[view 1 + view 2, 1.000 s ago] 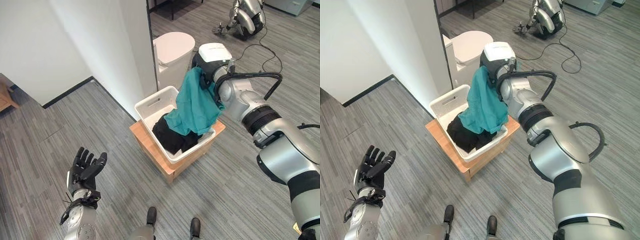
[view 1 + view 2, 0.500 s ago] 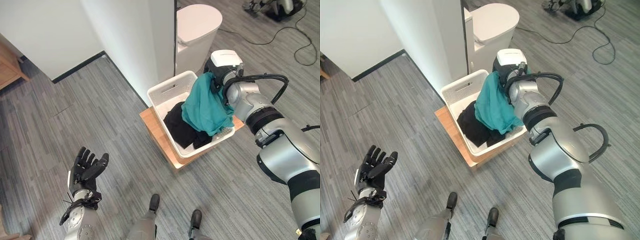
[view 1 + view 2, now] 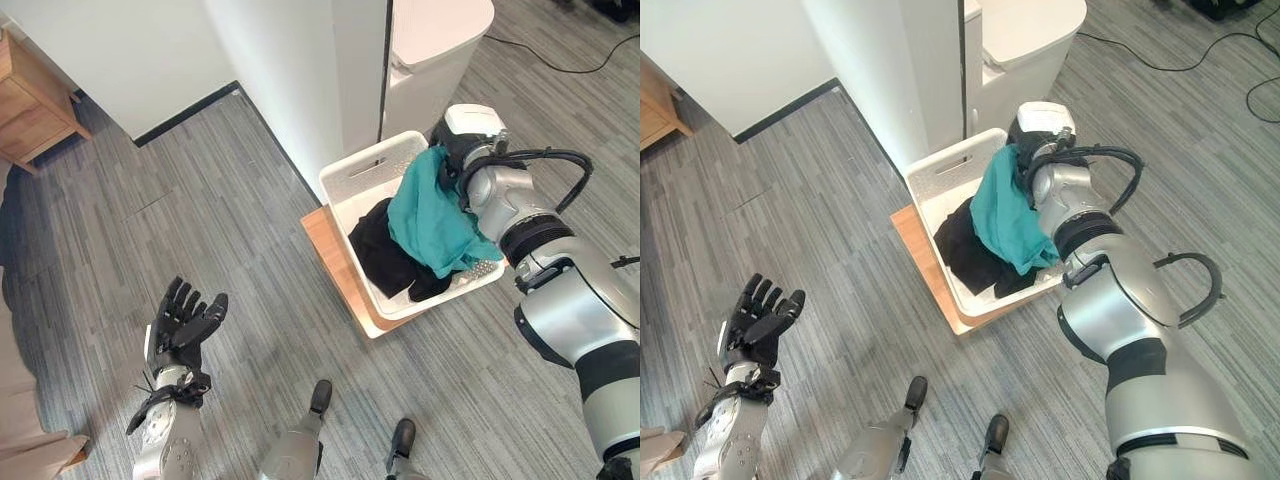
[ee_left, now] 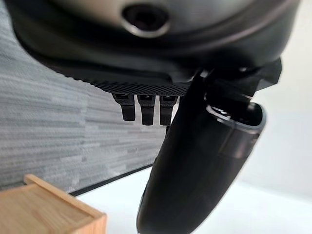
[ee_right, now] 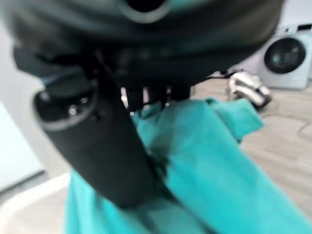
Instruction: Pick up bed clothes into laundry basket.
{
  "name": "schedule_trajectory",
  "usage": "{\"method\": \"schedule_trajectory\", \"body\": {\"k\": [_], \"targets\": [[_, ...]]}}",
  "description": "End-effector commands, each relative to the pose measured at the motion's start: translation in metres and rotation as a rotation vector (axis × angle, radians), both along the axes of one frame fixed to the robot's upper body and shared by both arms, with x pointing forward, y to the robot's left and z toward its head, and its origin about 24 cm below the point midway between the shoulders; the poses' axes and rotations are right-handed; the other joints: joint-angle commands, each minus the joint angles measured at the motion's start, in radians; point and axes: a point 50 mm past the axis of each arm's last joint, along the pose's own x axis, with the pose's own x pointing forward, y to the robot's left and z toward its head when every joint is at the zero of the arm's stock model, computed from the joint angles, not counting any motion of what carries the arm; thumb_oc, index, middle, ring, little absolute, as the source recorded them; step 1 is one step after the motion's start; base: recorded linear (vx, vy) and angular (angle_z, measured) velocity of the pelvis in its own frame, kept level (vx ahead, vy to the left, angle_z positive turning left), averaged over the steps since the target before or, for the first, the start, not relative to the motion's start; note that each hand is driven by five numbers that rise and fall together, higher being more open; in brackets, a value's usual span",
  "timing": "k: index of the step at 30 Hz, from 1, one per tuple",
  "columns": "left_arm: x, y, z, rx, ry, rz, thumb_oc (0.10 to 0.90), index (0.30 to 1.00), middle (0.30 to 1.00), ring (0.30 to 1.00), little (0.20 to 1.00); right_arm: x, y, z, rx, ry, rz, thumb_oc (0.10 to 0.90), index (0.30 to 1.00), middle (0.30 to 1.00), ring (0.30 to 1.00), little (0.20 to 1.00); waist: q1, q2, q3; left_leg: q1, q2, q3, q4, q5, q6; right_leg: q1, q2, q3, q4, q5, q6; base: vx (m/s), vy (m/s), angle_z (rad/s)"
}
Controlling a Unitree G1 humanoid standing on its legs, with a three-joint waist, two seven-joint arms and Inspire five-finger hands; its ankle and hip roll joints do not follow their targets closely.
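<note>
A white laundry basket [image 3: 352, 176] sits on a low wooden stand [image 3: 335, 265] on grey plank flooring, beside a white wall corner [image 3: 340, 90] and a white lidded bin [image 3: 435, 45]. Inside the basket lies a heap of black clothing [image 3: 385, 255].

The robot's right hand [image 5: 97, 141] reaches over the basket's far side. A teal cloth [image 3: 432, 215] hangs from it, draped down over the black clothing and the basket's right rim. In the right wrist view the thumb presses against the teal fabric, which bunches between the thumb and the fingers [image 5: 146, 95] behind it (the hand pinches the cloth rather than merely touching it).

The left hand [image 3: 185, 325] is held up well away from the basket, over bare floor at the lower left, palm raised, fingers straight and spread, holding nothing. A wooden cabinet [image 3: 40, 100] stands at the upper left.
</note>
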Motion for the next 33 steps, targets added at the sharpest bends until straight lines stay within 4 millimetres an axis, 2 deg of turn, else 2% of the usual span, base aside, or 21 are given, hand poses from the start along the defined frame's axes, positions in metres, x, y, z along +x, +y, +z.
{"method": "schedule_trajectory", "body": {"k": [1, 2, 5, 9, 10, 16, 17, 18, 22, 26, 27, 28, 33], "targets": [[0.012, 0.007, 0.040, 0.108, -0.180, -0.005, 0.800, 0.900, 0.900, 0.900, 0.900, -0.003, 0.064, 0.028, 0.076, -0.119, 0.191, 0.400, 0.300, 0.300, 0.300, 0.300, -0.012, -0.070, -0.021, 0.001, -0.058, 0.025, -0.016, -0.031, -0.006, 0.098, -0.040, 0.062, 0.003, -0.078, 0.026, 0.00, 0.000, 0.00], [0.012, 0.007, 0.040, 0.108, -0.180, -0.005, 0.800, 0.900, 0.900, 0.900, 0.900, -0.003, 0.064, 0.028, 0.076, -0.118, 0.191, 0.400, 0.300, 0.300, 0.300, 0.300, -0.013, -0.070, -0.021, 0.001, -0.058, 0.025, -0.016, -0.031, -0.006, 0.098, -0.040, 0.062, 0.003, -0.078, 0.026, -0.02, 0.020, 0.05], [0.012, 0.006, 0.038, 0.104, -0.170, -0.002, 0.800, 0.900, 0.900, 0.900, 0.900, -0.005, 0.082, 0.010, 0.056, -0.062, 0.251, 0.400, 0.300, 0.300, 0.300, 0.300, -0.019, -0.074, -0.017, 0.008, -0.060, 0.023, -0.016, -0.034, -0.001, 0.105, -0.043, 0.066, 0.003, -0.077, 0.025, -0.04, 0.031, -0.01], [0.013, 0.007, 0.036, 0.097, -0.166, 0.010, 0.800, 0.900, 0.900, 0.900, 0.900, -0.007, 0.091, 0.002, 0.092, -0.042, 0.289, 0.400, 0.300, 0.300, 0.300, 0.300, -0.027, -0.078, -0.012, 0.012, -0.064, 0.013, -0.016, -0.034, 0.002, 0.113, -0.044, 0.065, 0.008, -0.078, 0.022, -0.04, 0.020, 0.05], [0.013, 0.007, 0.036, 0.097, -0.164, 0.013, 0.800, 0.900, 0.900, 0.900, 0.900, -0.009, 0.097, -0.006, 0.113, -0.021, 0.309, 0.400, 0.300, 0.300, 0.300, 0.300, -0.030, -0.079, -0.008, 0.014, -0.066, 0.011, -0.016, -0.035, 0.005, 0.109, -0.046, 0.067, 0.021, -0.080, 0.020, -0.07, 0.034, 0.07], [0.010, 0.013, 0.037, 0.114, -0.156, 0.034, 0.800, 0.900, 0.900, 0.900, 0.900, -0.009, 0.097, -0.015, 0.100, 0.010, 0.302, 0.400, 0.300, 0.300, 0.300, 0.300, -0.029, -0.079, -0.001, 0.020, -0.069, 0.004, -0.016, -0.037, 0.009, 0.103, -0.046, 0.061, 0.041, -0.084, 0.016, -0.05, 0.022, 0.04], [0.008, 0.017, 0.036, 0.127, -0.148, 0.045, 0.800, 0.900, 0.900, 0.900, 0.900, -0.007, 0.091, -0.015, 0.055, 0.018, 0.275, 0.626, 0.639, 0.639, 0.639, 0.639, -0.025, -0.081, 0.001, 0.022, -0.069, 0.005, -0.016, -0.038, 0.009, 0.103, -0.046, 0.059, 0.039, -0.082, 0.015, -0.04, 0.019, 0.05], [0.007, 0.020, 0.036, 0.134, -0.145, 0.055, 0.800, 0.900, 0.900, 0.900, 0.900, -0.006, 0.090, -0.014, 0.041, 0.020, 0.268, 0.800, 0.900, 0.900, 0.900, 0.900, -0.022, -0.082, 0.001, 0.022, -0.068, 0.006, -0.016, -0.038, 0.009, 0.103, -0.045, 0.059, 0.037, -0.080, 0.016, -0.04, 0.021, 0.06], [0.005, 0.025, 0.036, 0.139, -0.140, 0.074, 0.800, 0.900, 0.900, 0.900, 0.900, -0.004, 0.084, -0.005, 0.033, 0.001, 0.236, 0.800, 0.900, 0.900, 0.900, 0.900, -0.021, -0.088, 0.002, 0.025, -0.065, 0.011, -0.016, -0.038, 0.009, 0.103, -0.044, 0.066, 0.034, -0.077, 0.015, -0.01, 0.009, 0.02], [0.008, 0.026, 0.037, 0.153, -0.136, 0.063, 0.800, 0.900, 0.900, 0.900, 0.900, -0.002, 0.070, 0.026, -0.026, -0.082, 0.187, 0.800, 0.900, 0.900, 0.900, 0.900, -0.025, -0.094, -0.010, 0.032, -0.060, 0.019, -0.016, -0.041, 0.009, 0.104, -0.044, 0.074, 0.034, -0.074, 0.017, -0.01, 0.012, -0.03], [0.008, 0.026, 0.037, 0.152, -0.137, 0.063, 0.800, 0.900, 0.900, 0.900, 0.900, -0.002, 0.070, 0.026, -0.027, -0.083, 0.187, 0.800, 0.900, 0.900, 0.900, 0.900, -0.024, -0.094, -0.009, 0.032, -0.060, 0.019, -0.016, -0.041, 0.009, 0.104, -0.044, 0.075, 0.034, -0.074, 0.017, 0.00, 0.023, -0.07], [0.009, 0.026, 0.037, 0.158, -0.137, 0.052, 0.800, 0.900, 0.900, 0.900, 0.900, -0.002, 0.064, 0.041, -0.098, -0.123, 0.162, 0.800, 0.900, 0.900, 0.900, 0.900, -0.027, -0.095, -0.017, 0.036, -0.061, 0.026, -0.016, -0.043, 0.009, 0.105, -0.047, 0.078, 0.034, -0.072, 0.019, 0.00, 0.023, -0.08], [0.009, 0.029, 0.036, 0.159, -0.131, 0.048, 0.800, 0.900, 0.900, 0.900, 0.900, -0.006, 0.069, 0.076, -0.210, -0.217, 0.152, 0.800, 0.900, 0.900, 0.900, 0.900, -0.034, -0.101, -0.037, 0.053, -0.057, 0.057, -0.016, -0.054, 0.012, 0.107, -0.051, 0.096, 0.033, -0.059, 0.024, 0.00, 0.023, -0.13]]}}
